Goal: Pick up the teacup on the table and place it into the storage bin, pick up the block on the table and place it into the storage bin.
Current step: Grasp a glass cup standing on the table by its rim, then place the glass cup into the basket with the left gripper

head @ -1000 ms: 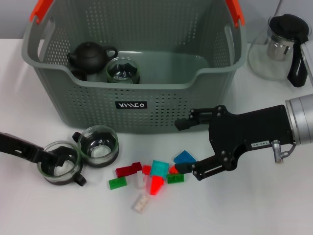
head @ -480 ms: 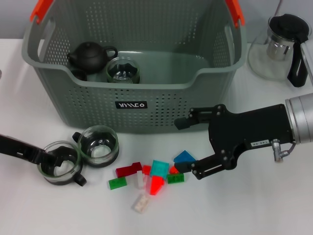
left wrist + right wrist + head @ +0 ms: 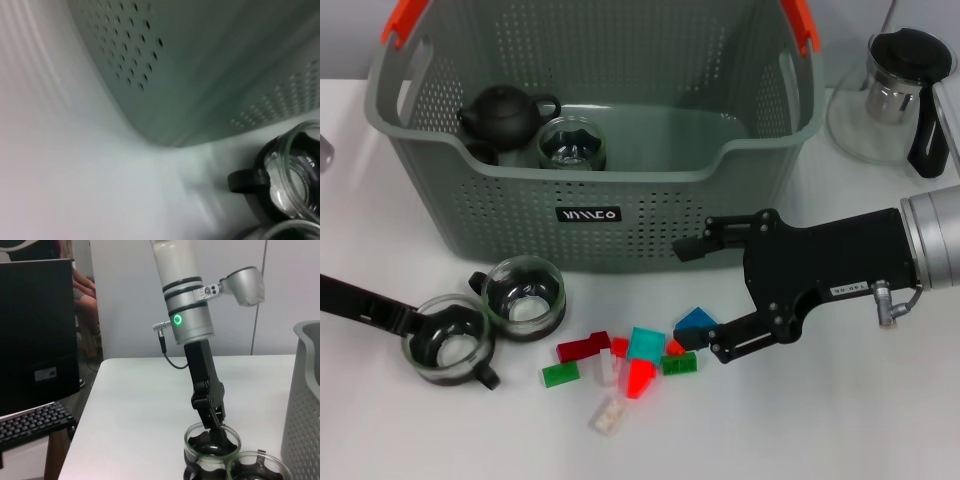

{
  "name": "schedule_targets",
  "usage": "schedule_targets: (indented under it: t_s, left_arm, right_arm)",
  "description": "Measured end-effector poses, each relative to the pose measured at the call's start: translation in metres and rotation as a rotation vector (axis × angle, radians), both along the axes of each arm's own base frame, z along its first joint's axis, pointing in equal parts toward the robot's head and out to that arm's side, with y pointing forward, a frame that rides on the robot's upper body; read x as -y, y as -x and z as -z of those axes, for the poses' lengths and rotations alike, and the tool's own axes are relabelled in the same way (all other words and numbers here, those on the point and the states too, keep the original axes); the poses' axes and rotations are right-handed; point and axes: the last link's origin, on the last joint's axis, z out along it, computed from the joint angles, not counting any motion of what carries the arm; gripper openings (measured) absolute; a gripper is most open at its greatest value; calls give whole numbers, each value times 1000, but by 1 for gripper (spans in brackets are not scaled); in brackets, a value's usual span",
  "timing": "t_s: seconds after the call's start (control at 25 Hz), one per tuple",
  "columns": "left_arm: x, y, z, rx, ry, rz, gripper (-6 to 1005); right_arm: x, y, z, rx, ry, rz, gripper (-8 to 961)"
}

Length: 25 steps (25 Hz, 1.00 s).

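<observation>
Left gripper (image 3: 440, 335): It sits low at the near left of the table (image 3: 840, 430). Its jaws are closing on the rim of the teacup (image 3: 447, 342), one inside the cup and one outside. That should be a good hold for lifting the cup by its wall.
Teacup: It is a glass cup in a dark holder, with nothing in it. It rests on the table, near and to the left of the bin.
Second cup (image 3: 524, 297): It is the same kind and just as bare inside. It touches the first cup on its right side. It could get bumped when the first cup goes up.
Storage bin (image 3: 620, 200): It stands at the far middle. Inside, on its left side, are a black teapot (image 3: 505, 113) and a glass cup (image 3: 572, 143). The right side of the bin has room.
Blocks (image 3: 630, 360): A small heap of red, green and blue pieces lies near the middle, in front of the bin.
Right gripper (image 3: 688, 295): It hangs just right of the heap with its jaws wide, holding nothing. The blue block (image 3: 697, 321) is by its near jaw.
Glass jug (image 3: 892, 92): It stands at the far right, with a black lid and a metal strainer inside.
</observation>
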Motion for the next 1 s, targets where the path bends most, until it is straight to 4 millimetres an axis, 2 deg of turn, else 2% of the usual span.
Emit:
schedule_targets:
  t_s: [0.24,0.36,0.6,1.0]
  left_arm:
    - [-1,-2,6,-42,11,8,107]
    - [-1,-3,5,-47,10,12,50]
    - [1,-9,-5,-42,-5,19,50]
    - [18,-26,-40,52,-40,38,51]
  right_arm:
    - [-1,2,-1,-1,-1,-5,941]
    - [-1,3,-1,-3,1,-4,941]
    - [-1,3,-1,-4,0,-10,941]
    - [0,2,0,1,8,-7,941]
